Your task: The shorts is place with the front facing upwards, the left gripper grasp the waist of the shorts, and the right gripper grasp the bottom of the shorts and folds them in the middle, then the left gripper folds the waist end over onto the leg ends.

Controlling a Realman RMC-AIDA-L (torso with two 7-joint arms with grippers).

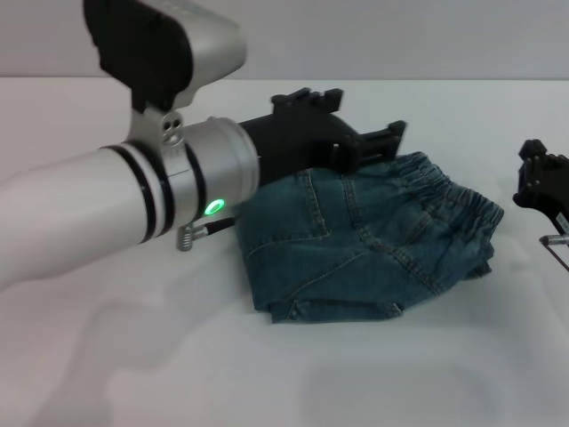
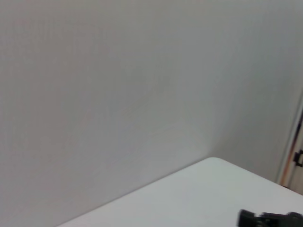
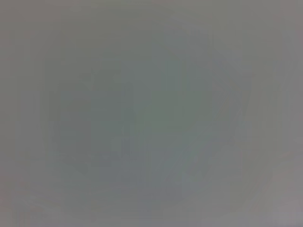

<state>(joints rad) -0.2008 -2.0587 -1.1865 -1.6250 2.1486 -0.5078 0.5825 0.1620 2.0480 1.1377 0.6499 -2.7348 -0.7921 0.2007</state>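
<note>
The blue denim shorts [image 1: 356, 240] lie folded in a compact bundle on the white table [image 1: 178, 356] in the head view. The gathered elastic waist [image 1: 467, 209] is on the right side and a leg hem [image 1: 338, 309] runs along the front edge. My left arm reaches across from the left, and its black left gripper [image 1: 378, 147] hovers in front of the far edge of the shorts in the view, well above the fabric. My right gripper [image 1: 542, 182] hovers at the right border of the view, apart from the shorts. The right wrist view shows only flat grey.
A grey wall stands behind the table. The left wrist view shows that wall, a rounded table corner [image 2: 213, 163] and a dark gripper part [image 2: 270, 220] at its lower right. A thin dark cable [image 1: 556, 245] hangs below my right gripper.
</note>
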